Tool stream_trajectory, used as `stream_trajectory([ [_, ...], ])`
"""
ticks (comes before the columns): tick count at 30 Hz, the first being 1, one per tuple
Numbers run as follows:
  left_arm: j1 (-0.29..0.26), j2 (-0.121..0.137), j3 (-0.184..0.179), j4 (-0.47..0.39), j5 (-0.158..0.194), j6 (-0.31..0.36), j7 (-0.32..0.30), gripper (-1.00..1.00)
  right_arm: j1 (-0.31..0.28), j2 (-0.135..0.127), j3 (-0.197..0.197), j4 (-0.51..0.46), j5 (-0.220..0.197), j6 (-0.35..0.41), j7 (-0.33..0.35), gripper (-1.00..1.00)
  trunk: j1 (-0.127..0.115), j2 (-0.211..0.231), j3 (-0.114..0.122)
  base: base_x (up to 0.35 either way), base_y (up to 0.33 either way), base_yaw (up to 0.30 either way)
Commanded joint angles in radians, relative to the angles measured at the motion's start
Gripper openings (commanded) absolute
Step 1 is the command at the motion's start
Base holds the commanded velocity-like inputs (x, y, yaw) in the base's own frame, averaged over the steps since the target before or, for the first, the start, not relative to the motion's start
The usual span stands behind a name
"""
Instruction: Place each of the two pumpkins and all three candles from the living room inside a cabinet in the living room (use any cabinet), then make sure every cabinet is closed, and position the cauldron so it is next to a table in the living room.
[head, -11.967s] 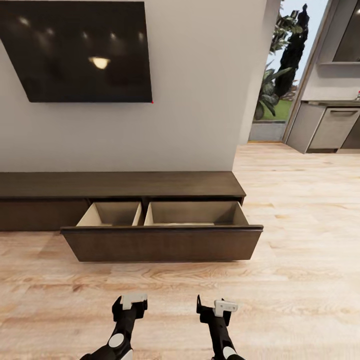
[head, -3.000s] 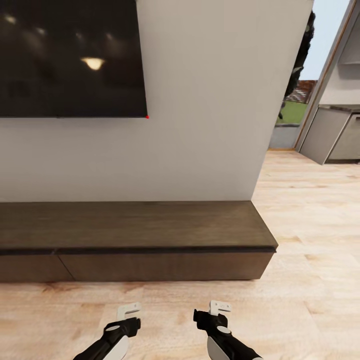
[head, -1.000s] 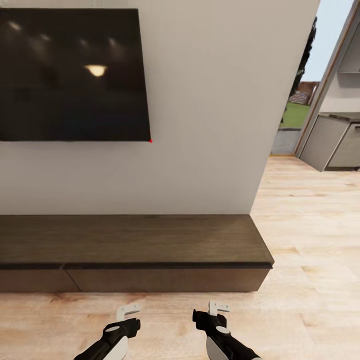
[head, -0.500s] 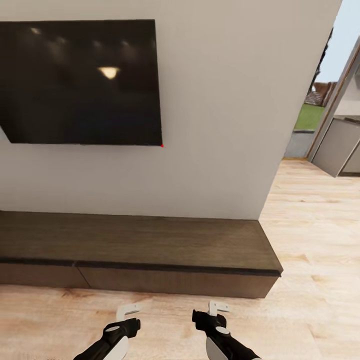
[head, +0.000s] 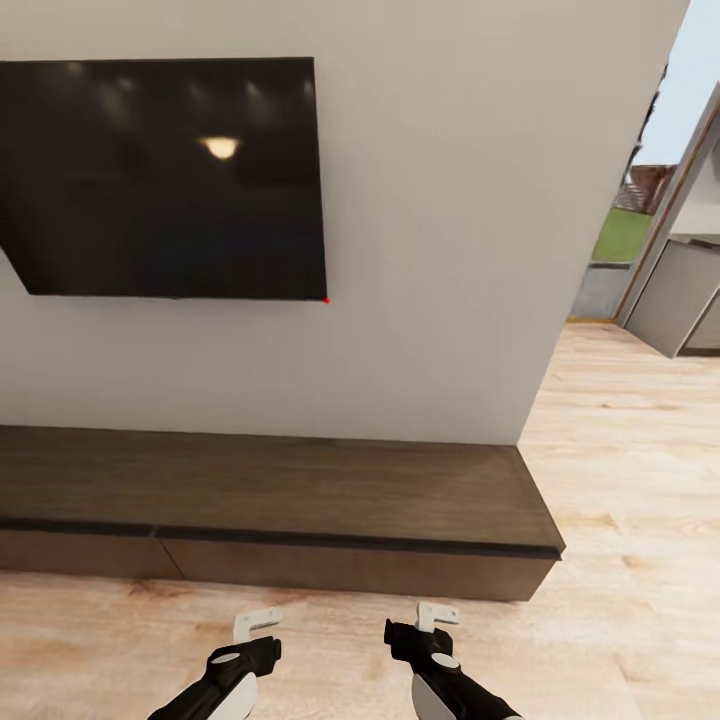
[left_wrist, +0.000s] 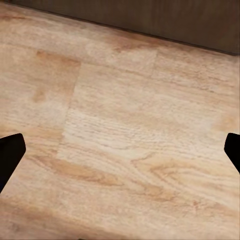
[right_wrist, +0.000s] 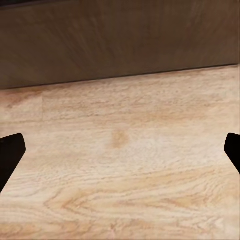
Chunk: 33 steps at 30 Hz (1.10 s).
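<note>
Left gripper (head: 258, 628): nearest the camera, low over the wood floor (head: 620, 560); its jaws are spread wide in the left wrist view and carry nothing.
Right gripper (head: 428, 622): level with the left one and a little apart from it, spread just as wide, also empty.
Cabinet (head: 280, 490): just beyond both grippers, against the wall (head: 440, 250) and under the television (head: 160, 175); its drawer fronts sit flush with the body.
Cabinet axis: the long side runs left to right across the head view, parallel to the wall, with the flat fronts facing the robot and the right end stopping by the wall's corner.
Done, as I judge it: the closing step looks met for the stretch in view, though the left end runs out of frame, so I cannot vouch for that part.
Left, as I judge it: whether the pumpkins and candles are inside cannot be told with the fronts shut; setting the cauldron beside the table may well remain.
Beyond: a doorway (head: 625, 240) at the right opens toward greenery.
</note>
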Motion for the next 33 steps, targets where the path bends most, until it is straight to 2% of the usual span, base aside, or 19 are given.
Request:
stream_trajectory([
  [1, -0.001, 0.001, -0.008, -0.002, 0.005, 0.003, 0.009, 1.00, -0.001, 0.000, 0.008, 0.000, -0.011, -0.005, -0.005, 1.00, -0.004, 0.007, 0.002, 0.000, 0.000, 0.000],
  [18, -0.001, 0.001, -0.008, -0.002, 0.005, 0.003, 0.009, 1.00, -0.001, 0.000, 0.008, 0.000, -0.011, -0.005, -0.005, 1.00, -0.069, 0.126, 0.056, 0.000, 0.000, 0.000],
  [33, -0.001, 0.001, -0.008, -0.002, 0.005, 0.001, 0.012, 1.00, -0.001, 0.000, 0.008, 0.001, -0.011, -0.005, -0.005, 1.00, -0.069, 0.126, 0.056, 0.000, 0.000, 0.000],
])
